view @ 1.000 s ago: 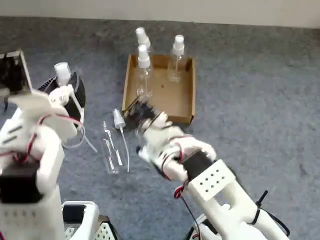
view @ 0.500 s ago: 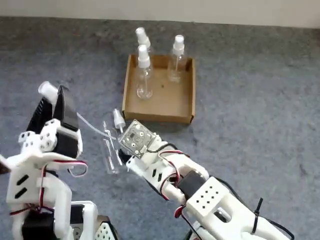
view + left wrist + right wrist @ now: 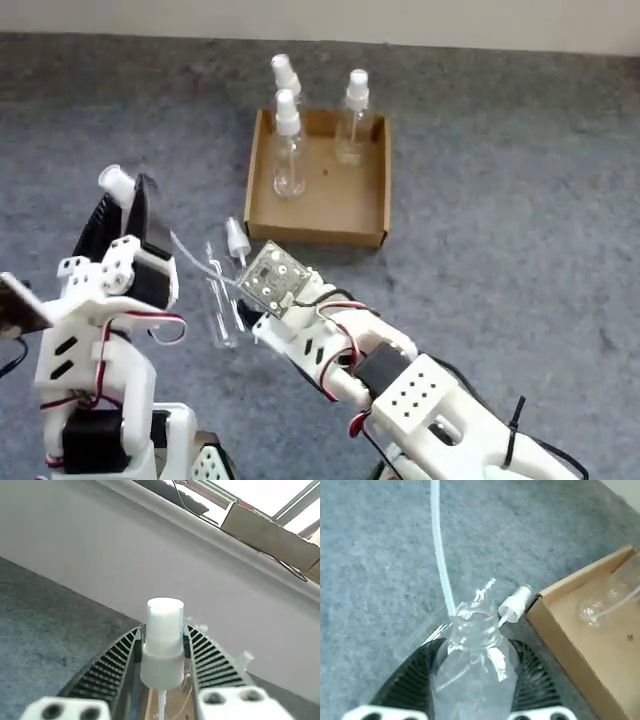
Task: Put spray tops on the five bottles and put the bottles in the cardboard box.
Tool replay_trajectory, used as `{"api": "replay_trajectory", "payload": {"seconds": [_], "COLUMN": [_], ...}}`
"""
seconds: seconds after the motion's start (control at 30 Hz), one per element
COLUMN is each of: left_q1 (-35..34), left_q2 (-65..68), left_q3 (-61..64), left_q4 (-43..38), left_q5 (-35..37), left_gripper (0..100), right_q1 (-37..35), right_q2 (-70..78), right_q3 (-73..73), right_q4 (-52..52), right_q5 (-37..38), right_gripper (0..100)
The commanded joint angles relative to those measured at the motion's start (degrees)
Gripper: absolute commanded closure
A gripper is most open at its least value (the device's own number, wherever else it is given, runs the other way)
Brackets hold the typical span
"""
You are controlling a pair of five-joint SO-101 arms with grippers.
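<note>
Right wrist view: my right pincer [image 3: 476, 647] closed round an uncapped bottle [image 3: 470, 680], just off the near-left corner of the cardboard box [image 3: 590, 645]. Left pincer [image 3: 162, 629] clamped on a spray top [image 3: 161, 650]. Risk imo: its dip tube [image 3: 440, 555] is bendy & slanted, could skid off the neck. High view hides that neck behind my wrist [image 3: 272, 280]; right wrist cam shows tube tip at the rim, can't tell if inside.

Bottles [image 3: 288, 150] stand at far side of cardboard box [image 3: 340, 205], near half free, spray top [image 3: 237, 238] beside front wall
</note>
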Motion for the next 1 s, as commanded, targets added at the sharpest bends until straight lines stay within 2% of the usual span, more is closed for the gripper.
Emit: {"api": "replay_trajectory", "payload": {"seconds": [0.0, 0.2, 0.4, 0.83, 0.97], "left_q1": [2.5, 8.0, 4.4, 4.4, 4.4], "left_q2": [0.7, 0.5, 0.4, 0.3, 0.3], "left_q3": [0.1, -0.2, -4.6, -7.8, -6.5], "left_q4": [-1.7, -1.7, -2.5, -2.3, 0.0], "left_q5": [-0.5, -0.9, -0.6, -0.5, -0.5], "left_gripper": [100, 100, 100, 100, 100], "right_q1": [-0.7, -0.7, -0.7, -0.6, -0.5], "right_q2": [-1.5, -1.5, -1.0, -1.0, -1.3], "right_q3": [-0.7, -0.7, -0.2, -0.2, -0.2], "right_q4": [-1.5, -1.5, -1.5, -1.5, -1.5], "right_q5": [-0.6, -0.4, -0.4, -0.4, -0.4], "right_gripper": [99.5, 99.5, 99.5, 99.5, 99.5]}}
